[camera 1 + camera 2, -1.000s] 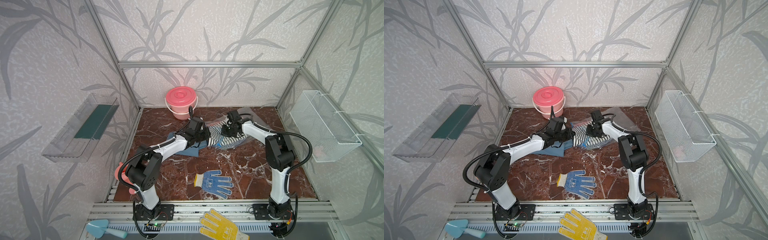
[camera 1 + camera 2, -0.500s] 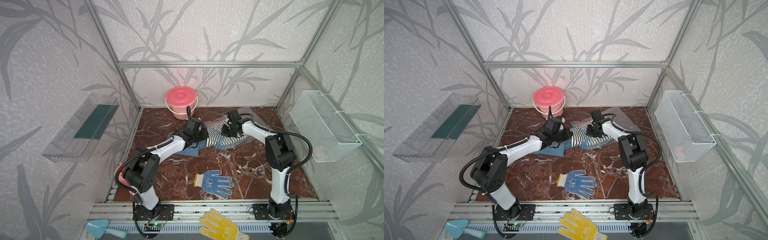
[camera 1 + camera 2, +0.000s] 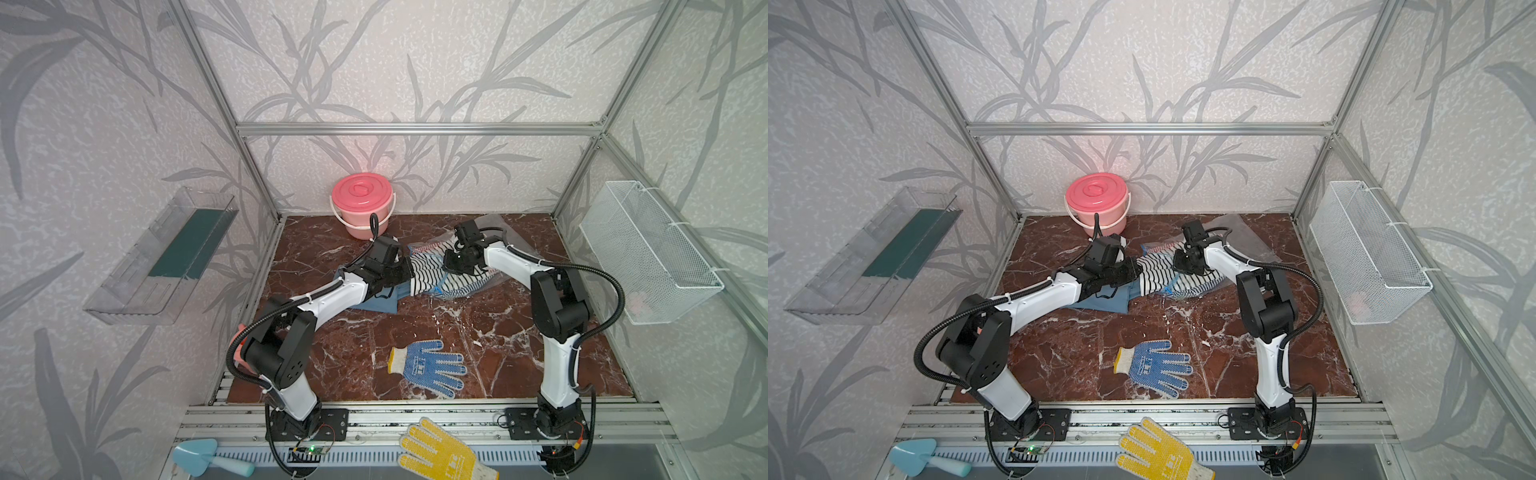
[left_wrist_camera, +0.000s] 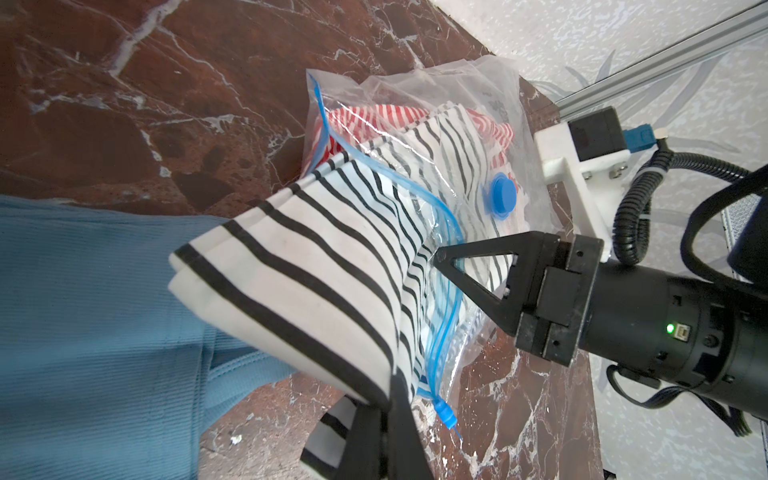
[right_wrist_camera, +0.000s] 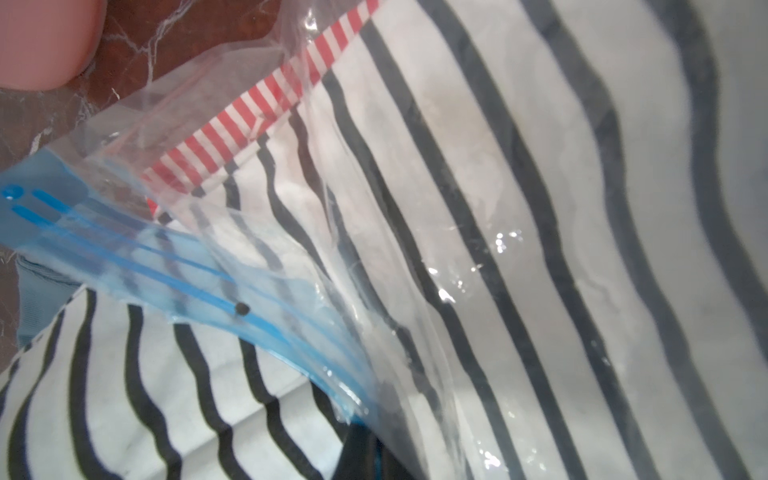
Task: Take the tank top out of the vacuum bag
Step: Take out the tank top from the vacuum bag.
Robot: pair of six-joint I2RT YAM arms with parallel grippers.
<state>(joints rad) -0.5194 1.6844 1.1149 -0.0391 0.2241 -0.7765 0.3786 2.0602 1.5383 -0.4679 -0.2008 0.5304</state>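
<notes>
In both top views the left arm (image 3: 332,297) reaches low from the lower left toward the frame's middle, with the left gripper (image 3: 409,272) pinched closed. The right arm (image 3: 557,303) rises at the right and bends inward. The right gripper (image 3: 451,268) angles down toward the left one, jaws clamped together.

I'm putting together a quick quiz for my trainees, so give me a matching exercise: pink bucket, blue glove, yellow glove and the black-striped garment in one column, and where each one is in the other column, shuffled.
Column one
1. pink bucket
2. blue glove
3. yellow glove
4. black-striped garment

Column two
A. partly pulled out of the vacuum bag
B. on the front frame rail, off the marble top
C. against the back wall
D. flat on the marble top, between the arm bases

Pairs: 1-C, 2-D, 3-B, 4-A
</notes>
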